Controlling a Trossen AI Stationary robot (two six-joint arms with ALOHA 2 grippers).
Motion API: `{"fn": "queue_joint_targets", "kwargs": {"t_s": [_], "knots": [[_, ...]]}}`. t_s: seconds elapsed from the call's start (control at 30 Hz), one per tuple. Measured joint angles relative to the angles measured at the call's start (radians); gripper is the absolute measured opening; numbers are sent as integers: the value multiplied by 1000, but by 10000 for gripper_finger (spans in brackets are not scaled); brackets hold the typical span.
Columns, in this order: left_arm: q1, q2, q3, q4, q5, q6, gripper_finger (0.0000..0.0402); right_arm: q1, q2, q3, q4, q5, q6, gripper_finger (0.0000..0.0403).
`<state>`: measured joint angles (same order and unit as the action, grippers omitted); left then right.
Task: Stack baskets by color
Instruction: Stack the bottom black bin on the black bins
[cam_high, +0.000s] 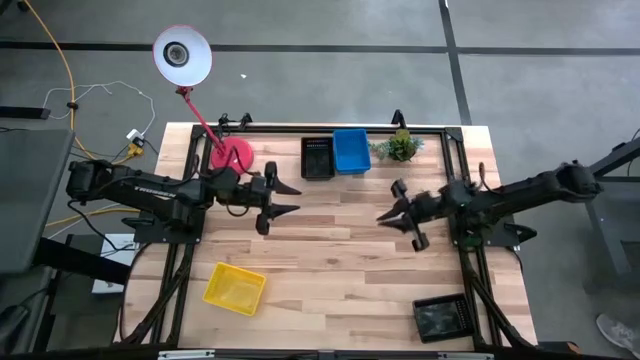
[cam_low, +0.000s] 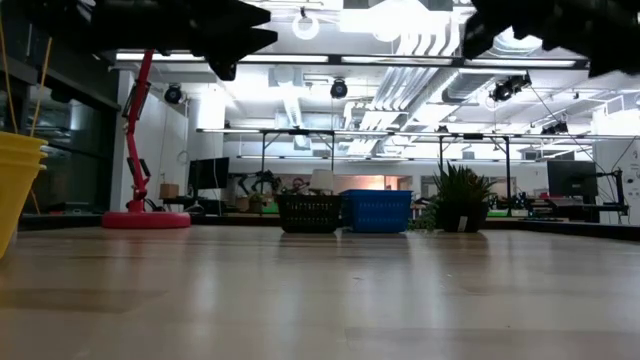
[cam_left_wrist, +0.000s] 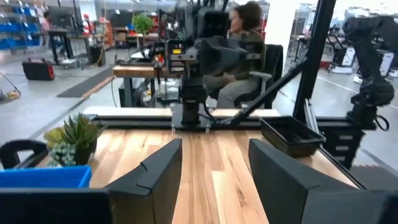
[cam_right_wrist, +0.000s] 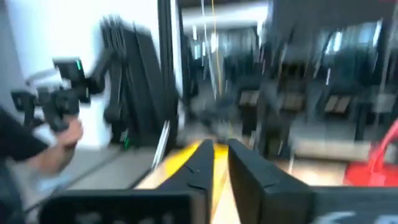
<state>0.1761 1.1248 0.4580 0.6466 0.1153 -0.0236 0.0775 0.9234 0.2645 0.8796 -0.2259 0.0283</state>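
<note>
A yellow basket sits flat on the table near the front left; the low view shows it with layered rims. A black basket and a blue basket stand side by side at the far edge. Another black basket rests at the front right. My left gripper hovers open over the table's middle left, pointing level toward the right, with nothing between its fingers. My right gripper hovers at the middle right, pointing left, its fingers nearly together and holding nothing.
A pink desk lamp stands with its round base at the far left, close behind my left gripper. A small green plant sits next to the blue basket. A person sits beyond the table's right side. Bare wood lies between the grippers.
</note>
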Motion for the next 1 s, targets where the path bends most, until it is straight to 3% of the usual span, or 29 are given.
{"fn": "queue_joint_targets", "kwargs": {"t_s": [0.17,0.27,0.4,0.7,1.0], "knots": [[0,1,0,-36,4,-11,174,145,2,227,-586,164,106,103],[0,2,0,-50,4,-12,174,232,23,374,-971,268,288,144],[0,2,0,-49,4,-18,174,342,75,508,-1272,338,557,177],[0,2,0,-59,5,-42,174,497,176,574,-1358,371,822,178],[0,2,0,-64,5,-52,174,648,275,573,-1311,215,1421,162]]}}
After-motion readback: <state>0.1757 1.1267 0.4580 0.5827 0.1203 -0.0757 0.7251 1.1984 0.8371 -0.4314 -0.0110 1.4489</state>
